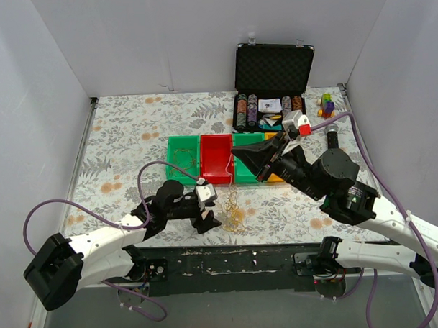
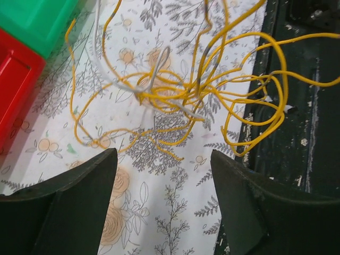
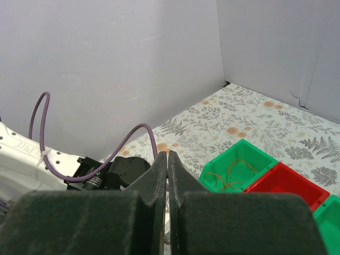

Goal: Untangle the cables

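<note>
Cables [image 1: 233, 210] stretching near-to-far on desk [image 1: 131, 124] | we are holding left pincer [image 1: 209, 206] wide, empty, beside them | right pincer [image 3: 168, 159] closed, holding a white cable

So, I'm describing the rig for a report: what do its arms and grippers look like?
The left arm and right arm have white links, black joints and a looping purple cable each. The left gripper and right gripper have dark wedge-shaped fingers.
</note>
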`<state>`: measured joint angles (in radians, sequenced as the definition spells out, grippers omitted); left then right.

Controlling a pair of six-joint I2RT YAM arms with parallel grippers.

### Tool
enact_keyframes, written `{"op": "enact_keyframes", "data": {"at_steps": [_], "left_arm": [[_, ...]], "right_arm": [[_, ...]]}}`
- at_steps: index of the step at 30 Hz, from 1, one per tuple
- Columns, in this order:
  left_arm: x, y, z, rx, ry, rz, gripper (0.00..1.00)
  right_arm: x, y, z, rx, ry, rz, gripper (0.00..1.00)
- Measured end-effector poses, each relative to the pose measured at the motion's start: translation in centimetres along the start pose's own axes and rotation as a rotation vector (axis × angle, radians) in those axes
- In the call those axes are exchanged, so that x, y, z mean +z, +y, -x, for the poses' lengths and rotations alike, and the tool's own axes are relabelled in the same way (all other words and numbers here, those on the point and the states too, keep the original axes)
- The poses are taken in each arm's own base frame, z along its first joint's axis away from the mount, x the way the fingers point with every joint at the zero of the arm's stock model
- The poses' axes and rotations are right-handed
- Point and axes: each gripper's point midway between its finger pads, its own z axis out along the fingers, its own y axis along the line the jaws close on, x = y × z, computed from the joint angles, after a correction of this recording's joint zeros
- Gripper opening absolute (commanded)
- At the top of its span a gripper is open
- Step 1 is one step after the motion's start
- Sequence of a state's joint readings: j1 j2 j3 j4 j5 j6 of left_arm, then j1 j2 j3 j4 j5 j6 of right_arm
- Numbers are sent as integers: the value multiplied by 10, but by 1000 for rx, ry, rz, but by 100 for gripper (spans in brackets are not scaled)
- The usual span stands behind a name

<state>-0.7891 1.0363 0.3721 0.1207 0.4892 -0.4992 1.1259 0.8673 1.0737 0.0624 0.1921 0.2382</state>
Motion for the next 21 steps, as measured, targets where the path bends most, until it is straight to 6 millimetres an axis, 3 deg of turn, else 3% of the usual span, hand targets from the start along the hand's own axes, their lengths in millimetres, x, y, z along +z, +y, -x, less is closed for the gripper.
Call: {"op": "enact_keyframes", "data": {"at_steps": [7, 14, 16, 18, 19, 21], "left_arm": [[1, -26, 21, 22, -100, -153, 65], [1, -33, 13, 61, -110, -197, 50], [1, -30, 10, 69, -104, -181, 36], [2, -27, 7, 75, -102, -160, 9], [2, -26, 6, 79, -103, -151, 0], [2, -21, 7, 89, -108, -128, 0]], "right_arm": [[7, 5, 10, 12, -16, 9, 1], [12, 11, 25, 32, -52, 28, 1], [12, 13, 27, 36, -57, 35, 1], [12, 15, 28, 47, -61, 47, 1], [12, 16, 28, 50, -62, 52, 1], [12, 19, 31, 56, -64, 61, 1]]}}
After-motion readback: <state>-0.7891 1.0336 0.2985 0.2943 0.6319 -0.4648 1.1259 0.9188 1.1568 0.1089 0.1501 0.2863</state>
